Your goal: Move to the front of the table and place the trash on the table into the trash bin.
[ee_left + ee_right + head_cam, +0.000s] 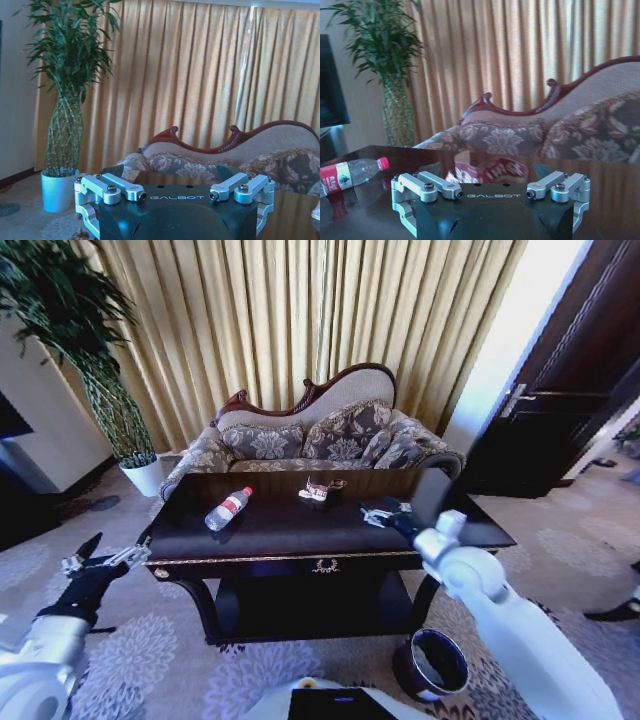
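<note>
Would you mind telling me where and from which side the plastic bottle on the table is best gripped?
Probably around its clear mid-body, coming from above. The bottle lies on its side on the table, cap toward the sofa, so fingers closing across the round body suit it better than the tapering red cap end. The left tool, open beside the table, looks nearer than the right tool.

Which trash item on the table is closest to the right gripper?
The reddish-white wrapper, mid-table just ahead of the right gripper. The red-capped plastic bottle lies farther off, toward the robot's left.
</note>
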`<state>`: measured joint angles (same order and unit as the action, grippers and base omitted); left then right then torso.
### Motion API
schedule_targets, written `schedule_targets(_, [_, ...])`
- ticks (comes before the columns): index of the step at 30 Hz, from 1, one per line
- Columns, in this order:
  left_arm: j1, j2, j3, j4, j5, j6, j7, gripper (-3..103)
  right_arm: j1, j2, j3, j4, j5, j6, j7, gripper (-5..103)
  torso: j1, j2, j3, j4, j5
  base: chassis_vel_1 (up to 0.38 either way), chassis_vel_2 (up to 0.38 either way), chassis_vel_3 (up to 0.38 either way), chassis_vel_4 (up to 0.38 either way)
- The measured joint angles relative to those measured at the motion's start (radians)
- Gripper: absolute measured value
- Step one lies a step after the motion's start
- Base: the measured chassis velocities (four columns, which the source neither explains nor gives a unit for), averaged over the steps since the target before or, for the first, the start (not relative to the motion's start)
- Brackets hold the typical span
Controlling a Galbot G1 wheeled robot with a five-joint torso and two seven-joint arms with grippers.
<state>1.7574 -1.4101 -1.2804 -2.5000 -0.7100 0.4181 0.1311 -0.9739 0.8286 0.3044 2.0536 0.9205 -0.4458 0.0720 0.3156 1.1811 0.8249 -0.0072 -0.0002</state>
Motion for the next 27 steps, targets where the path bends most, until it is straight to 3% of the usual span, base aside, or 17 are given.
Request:
schedule_targets(7, [0.009, -0.03, -0.02, 0.0, 0.0, -0.003, -0.002, 100, 0.244, 0.043, -0.246, -0.148, 0.005, -0.038, 0.049, 100, 0.0, 0.0, 0.0, -0.0002, 0.0004, 0.0, 0.0, 0.0, 0.0])
schedule_targets(13, [0.014, -0.034, -0.035, 0.0, -0.001, -0.003, -0.004, 100, 0.372, 0.102, -0.364, -0.219, 0.0, -0.073, 0.125, 100, 0.0, 0.0, 0.0, -0.0001, 0.0001, 0.0, 0.0, 0.0, 0.0])
schedule_targets(21, [0.014, -0.03, -0.035, 0.0, 0.0, -0.001, -0.009, 100, 0.433, 0.154, -0.412, -0.27, -0.027, -0.153, 0.257, 100, 0.0, 0.0, 0.0, -0.0003, 0.0002, 0.0, 0.0, 0.0, 0.0])
schedule_targets(27, [0.011, -0.028, -0.028, 0.0, -0.001, 0.0, -0.018, 100, 0.436, 0.175, -0.42, -0.292, -0.016, -0.173, 0.265, 100, 0.0, 0.0, 0.0, -0.0005, 0.0002, 0.0, 0.0, 0.0, 0.0])
